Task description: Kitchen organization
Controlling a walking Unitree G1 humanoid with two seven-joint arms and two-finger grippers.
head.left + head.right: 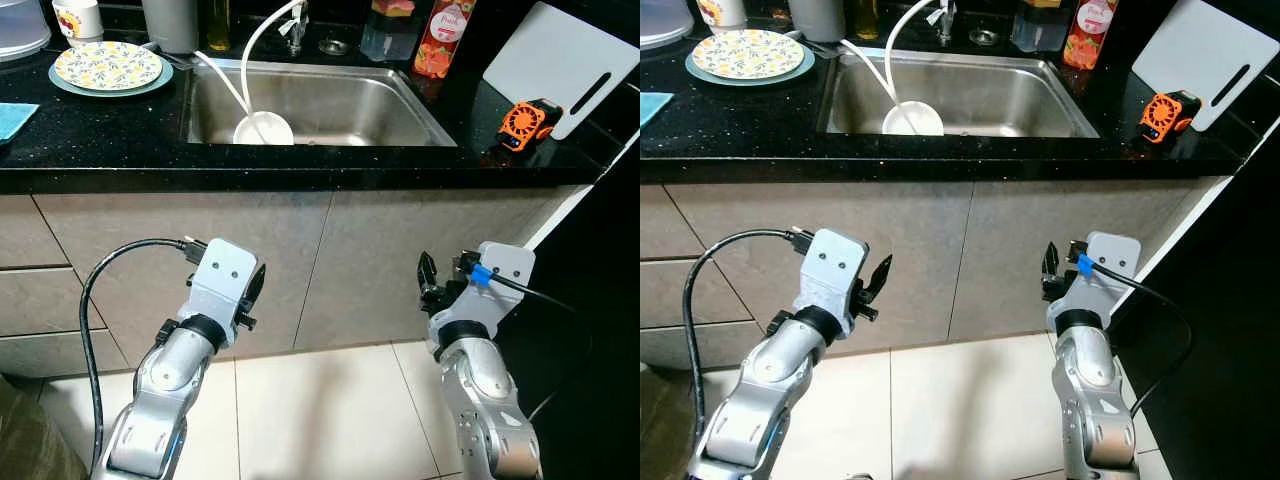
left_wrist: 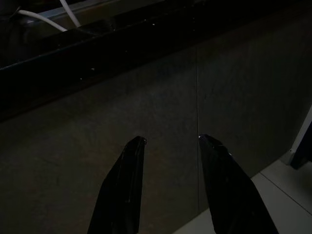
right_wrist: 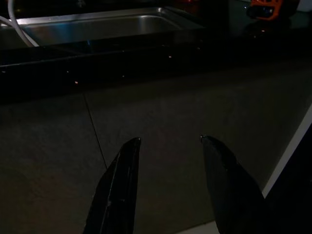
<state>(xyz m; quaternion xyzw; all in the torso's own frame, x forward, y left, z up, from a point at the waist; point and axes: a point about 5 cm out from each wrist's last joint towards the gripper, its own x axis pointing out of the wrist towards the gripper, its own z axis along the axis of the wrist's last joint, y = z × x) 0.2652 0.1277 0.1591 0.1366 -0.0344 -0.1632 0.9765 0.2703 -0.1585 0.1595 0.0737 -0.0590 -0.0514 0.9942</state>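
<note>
Left eye view: my left gripper (image 1: 256, 285) is raised low in front of the cabinet doors (image 1: 300, 270), elbow bent, wrist pointed up toward the counter, holding nothing. My right gripper (image 1: 428, 278) is in the same pose on the right, just below the black countertop (image 1: 120, 130). On the far left of the counter sits a floral plate (image 1: 107, 65). The steel sink (image 1: 320, 100) is in the middle, with a white bowl (image 1: 263, 128) inside it at the near left. An orange gadget (image 1: 527, 124) lies on the right of the counter, touching a white cutting board (image 1: 565, 65). A red bottle (image 1: 444, 38) stands behind the sink.

Right eye view: same scene. Both arms are bent upward over the tiled floor (image 1: 970, 410), and a black cable (image 1: 710, 270) loops off my left wrist.

Left wrist view: dark. My two fingers (image 2: 127, 190) are spread apart, empty, and aimed at the cabinet face under the counter edge.

Right wrist view: dark. My fingers (image 3: 121, 190) are parted and empty, facing the cabinet, with the sink rim and the orange gadget far beyond.
</note>
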